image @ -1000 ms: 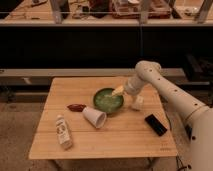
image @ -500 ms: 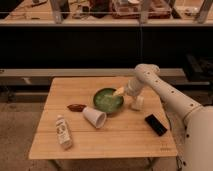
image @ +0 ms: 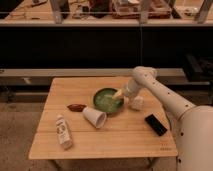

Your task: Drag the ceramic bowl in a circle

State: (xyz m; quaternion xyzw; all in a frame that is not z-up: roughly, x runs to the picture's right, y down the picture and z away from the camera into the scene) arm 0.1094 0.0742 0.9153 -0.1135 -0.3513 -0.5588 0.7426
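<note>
Hardly anything has shifted since a moment ago: your gripper stays at the right rim of the ceramic bowl, which sits unmoved near the middle of the table. You cannot tell whether it is open or clamped on the rim. The circle seems not yet begun. Nothing but the gripper's tip shows inside the bowl. The paper cup lies tipped just beside it.

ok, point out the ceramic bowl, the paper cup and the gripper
ceramic bowl [image: 104,101], camera view, on its pale speckled inside.
white paper cup [image: 95,118], camera view, on its side wall; it lies tipped over.
gripper [image: 118,94], camera view, on its tip at the bowl's right rim.
</note>
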